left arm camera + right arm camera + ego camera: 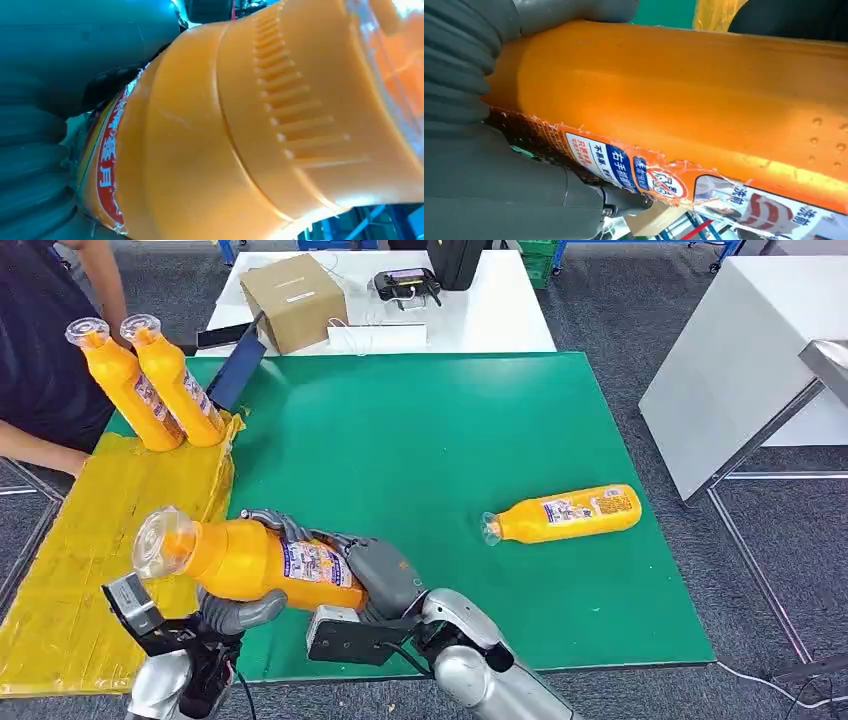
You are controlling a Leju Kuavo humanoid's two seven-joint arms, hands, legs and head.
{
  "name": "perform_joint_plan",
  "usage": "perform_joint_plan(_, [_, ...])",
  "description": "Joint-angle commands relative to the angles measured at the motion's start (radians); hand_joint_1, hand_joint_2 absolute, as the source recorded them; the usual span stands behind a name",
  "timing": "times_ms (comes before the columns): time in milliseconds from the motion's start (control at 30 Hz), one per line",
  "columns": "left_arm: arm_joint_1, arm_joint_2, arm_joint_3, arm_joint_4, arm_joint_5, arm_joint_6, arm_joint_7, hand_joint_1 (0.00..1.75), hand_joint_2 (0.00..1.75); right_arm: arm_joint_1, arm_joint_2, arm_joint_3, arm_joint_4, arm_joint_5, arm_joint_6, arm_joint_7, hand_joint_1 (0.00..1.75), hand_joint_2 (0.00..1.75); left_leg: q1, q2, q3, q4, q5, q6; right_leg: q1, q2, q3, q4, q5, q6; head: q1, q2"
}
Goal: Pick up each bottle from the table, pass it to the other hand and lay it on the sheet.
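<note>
The orange bottle (250,560) is up off the table right now, lying roughly sideways between both hands near the front edge of the green mat (440,440), clear cap pointing out over the yellow sheet (110,530). The right hand (375,575) is wrapped around the label end, and the left hand (235,612) cups it from below with its thumb against the body, so both look to be holding it, mid-handover I'd say. To do this bit well, I reckon the left wants a firm wrap on the plain middle before the right lets go, since the plastic is smooth and glossy and the label is torn and peeling, so not much to bite on. The ribbed collar near the cap would give better purchase. Then it's a low, gentle lay-down, because the round body will want to roll on that crinkly, shiny sheet. Another bottle (565,513) lies on its side on the mat, well apart to the right. Two more bottles (165,390) sit tilted at the sheet's far end, beside a person's arm (35,455)
</note>
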Motion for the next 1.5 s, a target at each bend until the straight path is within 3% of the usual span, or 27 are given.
perform_joint_plan(33, [-0.041, 0.002, 0.019, 0.043, 0.004, 0.000, -0.006, 1.75, 1.75, -0.026, -0.044, 0.025, 0.082, -0.001, -0.005, 0.010, 1.75, 1.75, 0.001, -0.002, 0.002, -0.001, 0.000, -0.001, 0.000, 0.002, 0.003, -0.001, 0.000, -0.001, 0.000, 0.000])
perform_joint_plan(100, [-0.042, 0.003, 0.036, 0.030, -0.040, 0.043, -0.020, 1.75, 1.75, -0.012, -0.056, -0.004, 0.068, 0.033, -0.043, 0.025, 1.75, 1.75, 0.001, -0.003, 0.003, -0.001, 0.000, -0.001, 0.000, 0.002, 0.003, -0.001, -0.001, -0.001, 0.000, 0.000])
perform_joint_plan(133, [-0.049, -0.004, 0.051, 0.009, -0.291, 0.272, -0.087, 1.75, 1.75, 0.025, -0.069, -0.048, 0.024, 0.099, -0.120, 0.059, 0.00, 1.75, 0.001, -0.003, 0.003, -0.001, 0.000, -0.001, 0.000, 0.002, 0.004, -0.001, -0.001, -0.001, 0.000, 0.000])
perform_joint_plan(200, [-0.086, -0.010, 0.107, -0.012, -0.686, 0.525, -0.074, 1.75, 1.75, 0.114, -0.129, -0.156, -0.124, 0.115, -0.088, 0.082, 0.00, 1.75, 0.002, -0.007, 0.002, 0.000, 0.000, -0.001, 0.001, -0.001, 0.005, -0.001, -0.002, -0.001, 0.000, 0.000])
perform_joint_plan(233, [-0.097, -0.012, 0.126, -0.011, -0.791, 0.597, -0.069, 1.75, 1.75, 0.147, -0.153, -0.193, -0.178, 0.126, -0.078, 0.081, 0.00, 0.00, 0.002, -0.009, 0.003, 0.000, -0.001, -0.001, 0.001, -0.002, 0.005, -0.001, -0.002, -0.002, 0.000, 0.000])
perform_joint_plan(267, [-0.103, -0.009, 0.155, -0.008, -0.971, 0.730, -0.046, 1.75, 1.75, 0.188, -0.187, -0.238, -0.246, 0.137, -0.063, 0.077, 0.00, 0.00, 0.002, -0.010, 0.000, 0.001, 0.000, 0.000, 0.001, -0.005, 0.002, 0.000, -0.002, -0.001, 0.000, 0.000])
perform_joint_plan(433, [-0.091, -0.010, 0.163, -0.011, -0.974, 0.735, -0.050, 1.75, 1.75, 0.204, -0.181, -0.261, -0.263, 0.142, -0.036, 0.067, 0.00, 0.00, 0.000, -0.004, -0.001, 0.001, 0.000, 0.000, 0.000, 0.000, 0.000, 0.000, -0.001, -0.001, 0.000, 0.000])
perform_joint_plan(633, [-0.093, -0.006, 0.155, -0.005, -1.015, 0.766, -0.049, 1.75, 1.75, 0.200, -0.168, -0.259, -0.251, 0.155, -0.043, 0.069, 0.00, 0.00, 0.000, -0.005, 0.001, 0.000, -0.001, -0.001, 0.000, 0.001, 0.001, 0.000, -0.001, -0.001, 0.000, 0.000])
perform_joint_plan(667, [-0.094, 0.015, 0.173, 0.017, -1.197, 0.881, 0.017, 1.75, 1.75, 0.223, -0.205, -0.280, -0.296, 0.159, -0.065, 0.071, 0.00, 0.00, 0.000, -0.004, 0.000, 0.001, -0.001, -0.001, 0.000, 0.000, 0.000, 0.000, -0.001, -0.001, 0.000, 0.000])
perform_joint_plan(800, [-0.103, 0.110, 0.220, 0.117, -1.589, 0.997, 0.166, 1.75, 1.75, 0.325, -0.325, -0.439, -0.470, 0.155, -0.098, 0.046, 0.00, 0.00, 0.000, -0.007, 0.001, 0.000, -0.001, 0.000, -0.001, -0.002, 0.003, 0.000, -0.002, -0.001, 0.000, 0.000])
perform_joint_plan(833, [-0.109, 0.159, 0.229, 0.150, -1.658, 1.032, 0.216, 1.75, 1.75, 0.332, -0.341, -0.477, -0.484, 0.128, -0.096, 0.008, 0.00, 0.00, 0.000, -0.006, 0.001, 0.000, 0.000, 0.000, -0.001, -0.003, 0.002, -0.001, -0.001, 0.000, 0.000, 0.000])
perform_joint_plan(867, [-0.124, 0.248, 0.189, 0.199, -1.658, 1.056, 0.287, 1.75, 1.75, 0.340, -0.342, -0.531, -0.492, 0.129, -0.124, -0.041, 0.00, 0.00, 0.000, -0.008, 0.002, 0.000, -0.001, 0.000, -0.001, -0.003, 0.004, -0.001, -0.002, -0.001, 0.000, 0.000])
perform_joint_plan(933, [-0.133, 0.271, 0.165, 0.249, -1.658, 1.057, 0.338, 1.75, 1.75, 0.366, -0.355, -0.575, -0.503, 0.147, -0.110, -0.048, 0.00, 0.00, -0.001, -0.005, 0.001, -0.001, 0.000, 0.000, -0.001, -0.002, 0.002, 0.000, -0.001, -0.001, 0.000, 0.000])
perform_joint_plan(1000, [-0.148, 0.347, 0.112, 0.304, -1.658, 1.051, 0.409, 1.75, 1.75, 0.402, -0.372, -0.618, -0.514, 0.154, -0.106, -0.050, 0.00, 0.00, 0.000, -0.005, 0.001, 0.000, 0.000, -0.001, 0.000, -0.001, 0.002, -0.001, -0.001, -0.001, 0.000, 0.000])
perform_joint_plan(1033, [-0.169, 0.425, 0.018, 0.329, -1.658, 1.039, 0.515, 1.75, 1.75, 0.409, -0.381, -0.627, -0.514, 0.158, -0.097, -0.053, 0.00, 0.00, 0.000, -0.005, 0.001, -0.001, 0.000, -0.001, -0.001, -0.002, 0.001, 0.000, -0.001, -0.001, 0.000, 0.000])
perform_joint_plan(1067, [-0.178, 0.426, -0.067, 0.381, -1.658, 0.926, 0.541, 1.75, 1.75, 0.414, -0.405, -0.633, -0.512, 0.192, -0.079, -0.037, 0.00, 0.00, 0.000, -0.007, 0.002, 0.000, 0.000, -0.002, -0.001, -0.002, 0.002, 0.000, -0.002, -0.002, 0.000, 0.000])
perform_joint_plan(1133, [-0.194, 0.424, -0.081, 0.487, -1.658, 0.870, 0.496, 1.75, 1.75, 0.412, -0.425, -0.669, -0.505, 0.191, -0.060, -0.040, 0.00, 0.00, 0.000, -0.011, 0.003, -0.001, 0.000, -0.001, -0.001, -0.005, 0.004, 0.000, -0.003, -0.002, 0.000, 0.000])
perform_joint_plan(1267, [-0.252, 0.409, -0.047, 0.634, -1.658, 0.716, 0.418, 1.75, 1.75, 0.361, -0.423, -0.686, -0.451, 0.192, -0.027, -0.042, 0.00, 0.00, 0.000, -0.005, 0.003, -0.001, 0.000, -0.001, -0.001, 0.001, 0.003, -0.001, -0.001, -0.001, 0.000, 0.000])
perform_joint_plan(1500, [-0.246, 0.418, 0.025, 0.707, -1.650, 0.668, 0.301, 1.75, 1.75, 0.295, -0.428, -0.700, -0.370, 0.156, -0.004, -0.046, 0.00, 0.00, 0.000, -0.001, 0.001, -0.001, 0.000, 0.000, 0.000, 0.002, 0.001, -0.001, 0.000, -0.001, 0.000, 0.000])
